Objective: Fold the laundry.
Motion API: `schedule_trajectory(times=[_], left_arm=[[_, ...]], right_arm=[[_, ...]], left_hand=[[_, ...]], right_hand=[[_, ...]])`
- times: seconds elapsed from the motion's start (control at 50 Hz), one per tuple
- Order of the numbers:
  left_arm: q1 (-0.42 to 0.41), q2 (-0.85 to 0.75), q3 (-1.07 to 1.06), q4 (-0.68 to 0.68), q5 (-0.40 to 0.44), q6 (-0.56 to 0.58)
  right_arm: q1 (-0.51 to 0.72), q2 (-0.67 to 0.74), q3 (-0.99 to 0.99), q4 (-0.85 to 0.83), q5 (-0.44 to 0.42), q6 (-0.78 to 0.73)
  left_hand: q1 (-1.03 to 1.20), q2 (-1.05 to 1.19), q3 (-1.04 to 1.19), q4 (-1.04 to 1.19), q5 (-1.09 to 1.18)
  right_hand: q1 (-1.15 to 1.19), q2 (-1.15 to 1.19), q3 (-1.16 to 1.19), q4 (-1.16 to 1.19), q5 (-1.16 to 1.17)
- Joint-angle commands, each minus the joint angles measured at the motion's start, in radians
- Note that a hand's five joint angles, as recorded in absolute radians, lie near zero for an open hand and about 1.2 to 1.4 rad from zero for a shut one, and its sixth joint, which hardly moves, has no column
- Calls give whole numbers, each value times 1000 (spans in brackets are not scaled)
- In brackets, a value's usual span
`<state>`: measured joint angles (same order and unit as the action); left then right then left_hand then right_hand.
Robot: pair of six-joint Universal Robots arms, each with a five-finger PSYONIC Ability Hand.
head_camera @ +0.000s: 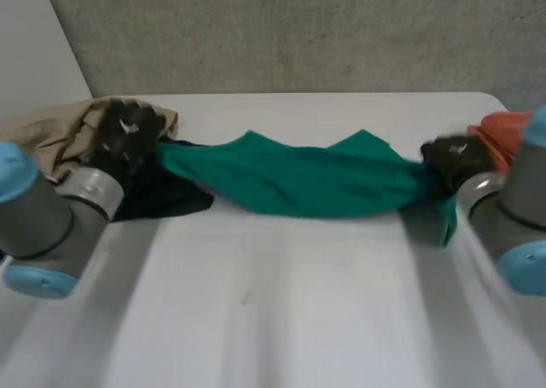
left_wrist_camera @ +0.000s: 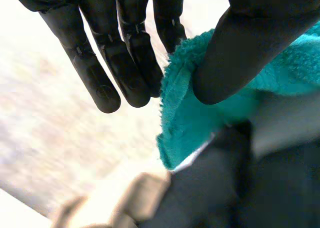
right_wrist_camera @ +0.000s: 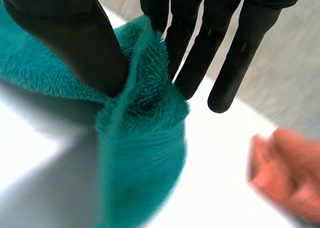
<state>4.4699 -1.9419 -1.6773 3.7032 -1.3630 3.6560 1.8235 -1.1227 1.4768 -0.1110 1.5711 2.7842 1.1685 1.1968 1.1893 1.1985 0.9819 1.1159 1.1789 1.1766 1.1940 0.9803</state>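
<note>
Two hands hold a green towel [head_camera: 299, 179] strung across mid-frame, the left hand [head_camera: 128, 132] pinching its left end, the right hand [head_camera: 456, 159] its right end. Both pinches look shallow; more pull could slip an end free or drag the black garment [head_camera: 162, 199] at left.

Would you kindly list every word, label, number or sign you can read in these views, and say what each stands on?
No text can be read anywhere.
left hand: a small white mark on its back, too small to read.
right hand: a similar pale mark, too blurred to read.
green towel, tan cloth, black cloth, orange cloth: no print or tag to be seen.
</note>
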Motion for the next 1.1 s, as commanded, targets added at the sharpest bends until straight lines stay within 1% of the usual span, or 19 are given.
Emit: schedule_trajectory(times=[0.02, 0.1, 0.2, 0.26, 0.28, 0.34, 0.44, 0.58, 0.64, 0.66, 0.68, 0.74, 0.82, 0.84, 0.88, 0.9, 0.94, 1.02, 1.1], left_arm=[[0, 302, -29, -132, -30, -184], [6, 426, -10, -225, -21, -226], [9, 524, 20, -291, -18, -266], [2, 521, 18, -305, -15, -274], [-9, 512, 10, -313, -10, -275], [-26, 483, -7, -322, -14, -274], [-64, 407, -59, -325, -25, -260], [-123, 325, -110, -322, -60, -252], [-138, 299, -113, -327, -88, -252], [-139, 296, -113, -328, -96, -252], [-141, 293, -113, -335, -108, -252], [-140, 294, -113, -347, -119, -252], [-133, 314, -104, -365, -123, -255], [-133, 319, -101, -367, -122, -255], [-132, 331, -95, -368, -120, -255], [-132, 342, -90, -374, -117, -258], [-133, 359, -81, -382, -111, -258], [-136, 379, -62, -387, -105, -258], [-139, 386, -47, -388, -103, -258]], right_arm=[[-84, -259, -29, 68, -68, -133], [-133, -368, -118, 138, -111, -156], [-167, -385, -257, 194, -181, -144], [-161, -313, -334, 197, -235, -127], [-152, -254, -367, 188, -250, -126], [-113, -160, -423, 160, -252, -124], [-53, 79, -522, 9, -243, -123], [5, 325, -538, -220, -263, -94], [29, 423, -544, -305, -263, -97], [33, 440, -546, -318, -260, -101], [36, 458, -555, -340, -243, -112], [36, 449, -559, -345, -189, -136], [30, 351, -526, -314, -59, -129], [23, 293, -491, -278, -19, -118], [14, 232, -448, -218, 0, -110], [8, 171, -402, -140, -9, -110], [2, 123, -357, -54, -26, -118], [-15, 16, -218, 233, -77, -129], [-44, -38, -78, 376, -115, -132]], left_hand=[[228, 199, 207, 198, 240], [228, 199, 207, 198, 240], [228, 199, 207, 198, 240], [228, 199, 207, 198, 240], [228, 199, 207, 198, 240], [228, 199, 207, 198, 240], [228, 199, 207, 198, 240], [228, 199, 207, 198, 240], [228, 199, 207, 198, 240], [228, 199, 207, 198, 240], [228, 199, 207, 198, 240], [228, 199, 207, 198, 240], [228, 199, 207, 198, 240], [228, 199, 207, 198, 240], [228, 199, 207, 198, 240], [228, 199, 207, 198, 240], [228, 199, 207, 198, 240], [228, 199, 207, 198, 240], [228, 199, 207, 198, 240]], right_hand=[[280, 217, 220, 202, 241], [280, 217, 220, 202, 241], [280, 217, 220, 202, 241], [280, 217, 220, 202, 241], [280, 217, 220, 202, 241], [280, 217, 220, 202, 241], [280, 217, 220, 202, 241], [280, 217, 220, 202, 241], [-645, -708, -706, -723, -684], [-883, -946, -944, -961, -922], [-941, -1004, -1002, -1019, -980], [-941, -1004, -1002, -1019, -980], [-941, -1004, -1002, -1019, -980], [-941, -1004, -1002, -1019, -980], [-941, -1004, -1002, -1019, -980], [-941, -1004, -1002, -1019, -980], [-941, -1004, -1002, -1019, -980], [-918, -981, -979, -996, -957], [-880, -943, -940, -958, -919]])
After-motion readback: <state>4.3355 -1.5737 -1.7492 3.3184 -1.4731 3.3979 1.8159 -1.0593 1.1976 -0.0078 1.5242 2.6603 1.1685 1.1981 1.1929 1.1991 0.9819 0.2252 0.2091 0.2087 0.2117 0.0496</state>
